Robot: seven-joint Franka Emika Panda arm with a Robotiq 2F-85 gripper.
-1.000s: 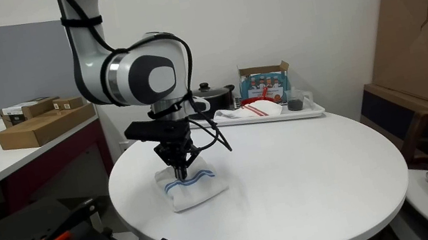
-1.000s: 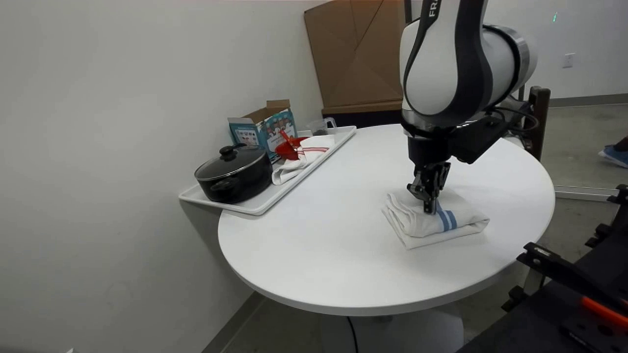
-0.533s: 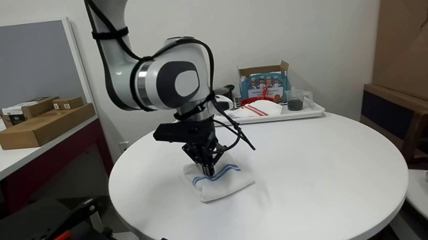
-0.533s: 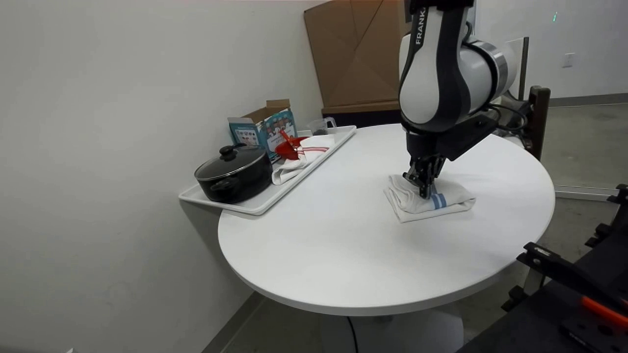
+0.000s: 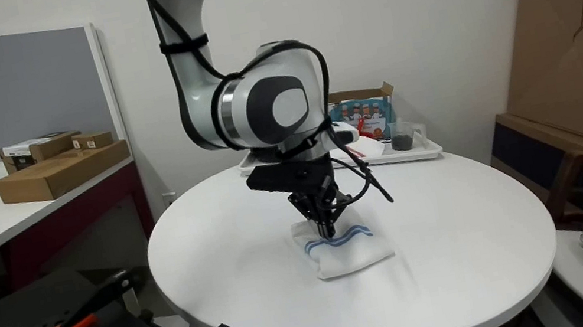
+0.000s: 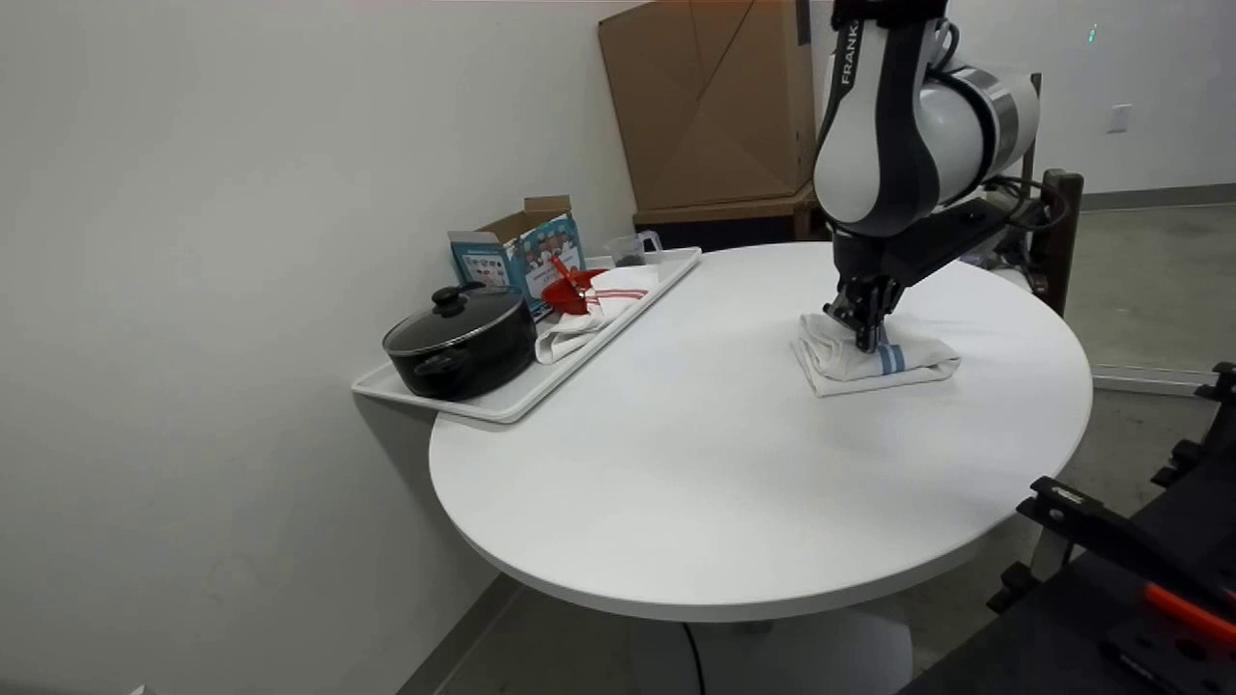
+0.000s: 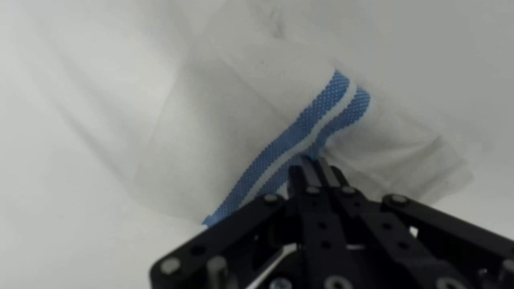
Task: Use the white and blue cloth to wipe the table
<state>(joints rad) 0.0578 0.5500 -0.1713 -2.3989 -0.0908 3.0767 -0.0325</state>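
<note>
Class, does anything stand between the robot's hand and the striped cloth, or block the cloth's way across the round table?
Nothing visible separates the hand from the cloth: they touch. Across the table, only the loaded tray overlapping its edge might block wiping there.

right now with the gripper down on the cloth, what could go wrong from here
The gripper seems to pinch only a little of the white and blue cloth, which might slip free. Its folded layers could bunch or open when dragged. The tray overhangs the edge of the table; a wide sweep might bump it.
</note>
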